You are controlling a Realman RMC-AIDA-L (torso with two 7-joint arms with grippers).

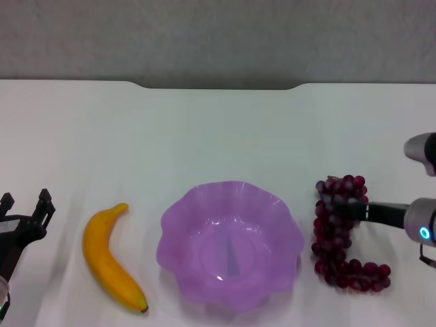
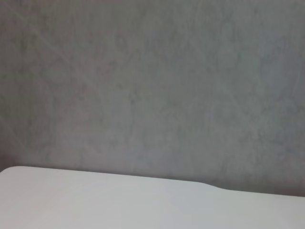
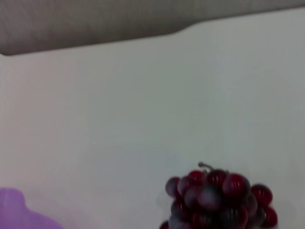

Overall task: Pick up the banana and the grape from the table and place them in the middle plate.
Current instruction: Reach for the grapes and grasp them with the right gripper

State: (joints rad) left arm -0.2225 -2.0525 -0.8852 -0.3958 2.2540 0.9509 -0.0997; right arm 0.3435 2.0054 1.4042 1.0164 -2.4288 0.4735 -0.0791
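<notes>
On our far left the left pincer [image 1: 26, 212] waits with its fingers spread, just beside one banana [image 1: 110, 257] whose long axis runs front to back. One middle plate [image 1: 229, 244] sits empty at the centre of the table [image 1: 218, 129]. One grape [image 1: 340, 233] bunch lies right of it, also front to back; our right pincer [image 1: 349, 208] reaches in sideways onto its upper half, and we cannot tell its grip.

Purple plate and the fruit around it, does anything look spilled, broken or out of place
Nothing stands out. The translucent purple scalloped plate sits upright and empty on the white table, the smooth yellow banana lies whole to its left, and the dark red grape bunch lies intact to its right, with the right gripper at it.
</notes>
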